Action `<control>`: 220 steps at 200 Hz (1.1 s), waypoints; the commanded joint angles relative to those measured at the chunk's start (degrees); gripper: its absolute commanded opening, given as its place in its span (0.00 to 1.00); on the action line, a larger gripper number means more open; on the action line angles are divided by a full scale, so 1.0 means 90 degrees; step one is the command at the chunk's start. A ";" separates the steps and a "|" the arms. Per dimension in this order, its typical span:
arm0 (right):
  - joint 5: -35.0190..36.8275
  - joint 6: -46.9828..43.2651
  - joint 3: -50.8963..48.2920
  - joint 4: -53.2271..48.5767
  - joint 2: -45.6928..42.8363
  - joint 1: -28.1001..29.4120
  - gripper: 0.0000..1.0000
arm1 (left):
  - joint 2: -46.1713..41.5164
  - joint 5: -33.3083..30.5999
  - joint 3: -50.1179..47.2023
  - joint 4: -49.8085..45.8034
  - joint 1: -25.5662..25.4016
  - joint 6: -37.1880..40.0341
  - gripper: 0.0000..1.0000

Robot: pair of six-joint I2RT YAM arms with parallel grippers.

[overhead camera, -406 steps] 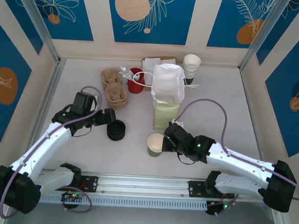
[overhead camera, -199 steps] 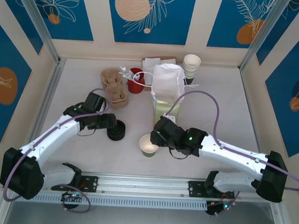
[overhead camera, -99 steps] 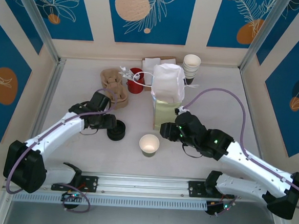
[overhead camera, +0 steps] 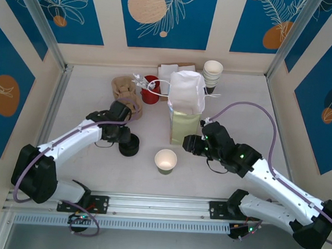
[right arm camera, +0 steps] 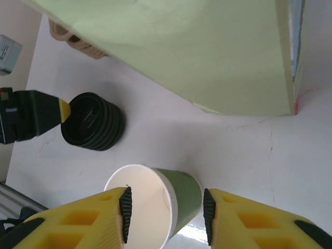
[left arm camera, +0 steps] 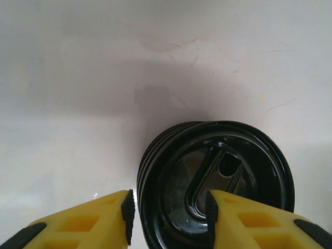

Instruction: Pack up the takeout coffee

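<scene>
My left gripper (left arm camera: 168, 210) straddles the rim of the lids (left arm camera: 228, 155); pinching or not, I cannot tell. My right gripper (overhead camera: 188, 144) hangs released, the upright lidless cup (overhead camera: 166, 158) standing free at its 8 o'clock. Right's nearer.

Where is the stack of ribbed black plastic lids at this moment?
The lid stack stands left of centre in the top view, just left of the lidless olive-green paper cup, with the left gripper at its rim.

light: bright, even | shadows: soft on table (left arm camera: 78, 62) | glare: sheen beside cup (right arm camera: 181, 194) | focus: sharp
</scene>
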 commanded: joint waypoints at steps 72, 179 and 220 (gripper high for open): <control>-0.0834 -0.0504 0.0235 0.0984 0.1079 -0.0930 0.39 | 0.0204 -0.0358 0.0151 -0.0275 -0.0165 0.0019 0.40; -0.1037 -0.0665 0.0657 0.0840 0.1395 -0.1172 0.39 | 0.0394 -0.0369 0.0151 -0.0216 -0.0169 0.0078 0.31; -0.1163 -0.0561 0.0686 0.0427 0.0988 -0.1152 0.39 | 0.0433 -0.0408 0.0161 -0.0250 -0.0173 0.0102 0.28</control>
